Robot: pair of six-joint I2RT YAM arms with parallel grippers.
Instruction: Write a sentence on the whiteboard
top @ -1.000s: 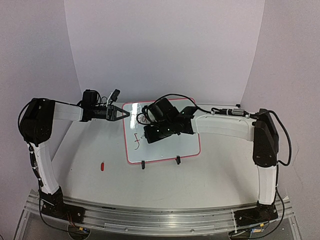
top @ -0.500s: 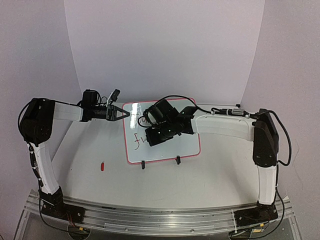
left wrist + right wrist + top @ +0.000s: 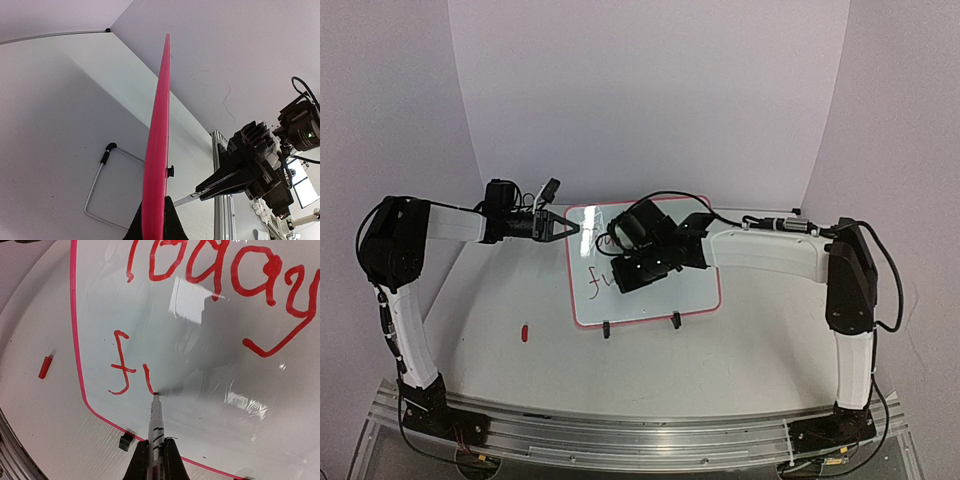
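Lying nearest on desk [image 3: 720, 350]: small red cap [image 3: 524, 332], well apart from board. Whiteboard [image 3: 655, 300] mid-desk, clip feet at near edge. Right jaws closed tight on marker [image 3: 156, 426], tip touching board at second letter of "fu". Sentence [image 3: 215, 290] unfinished: "Today" above, "fu" below. Left jaws shut on board's far left edge. Risk: hard press shifts board in that clamp, skewing stroke; light contact breaks line.

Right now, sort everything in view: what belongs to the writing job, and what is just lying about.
Belongs to the job: glossy white red-framed whiteboard, held at its edge by the left hand; red handwritten lettering; white marker pen in the right hand, tip on the board.
Lying about: small red cap-shaped piece on the table, left of the board.
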